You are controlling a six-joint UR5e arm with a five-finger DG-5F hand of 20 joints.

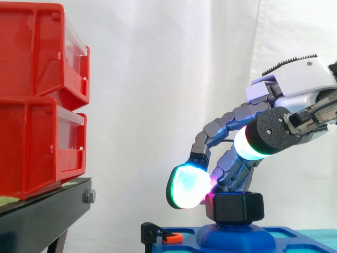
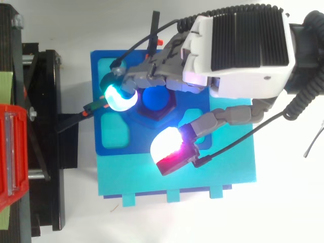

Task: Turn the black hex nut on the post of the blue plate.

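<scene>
White curtain (image 1: pixel 158 79) hangs behind the work, and at 9 o'clock from the plate we see two red bins (image 1: pixel 37 100) stacked on a black stand (image 1: pixel 47 211). Looking down from above, the blue plate (image 1: pixel 287 234) lies on a turquoise base (image 2: pixel 228 167), with the blue post (image 2: pixel 155 98) rising from a raised boss near its middle. The black hex nut (image 1: pixel 238 206) sits on that post, level, just above the boss. We see the hand (image 2: pixel 243 50) reaching in from 3 o'clock, its fingers (image 2: pixel 152 71) curled down over the nut and wide open around it. One cyan-glowing pad (image 2: pixel 120 98) lies against the nut's rim at 9 o'clock, and others crowd in at 12 o'clock (a magenta glow shows there in the side view). The thumb pad (image 2: pixel 169 147), white and magenta, stands at 5 o'clock, near the nut but higher than it. A small black clamp with an orange tab (image 1: pixel 158 234) sits at the plate's 9 o'clock edge.
</scene>
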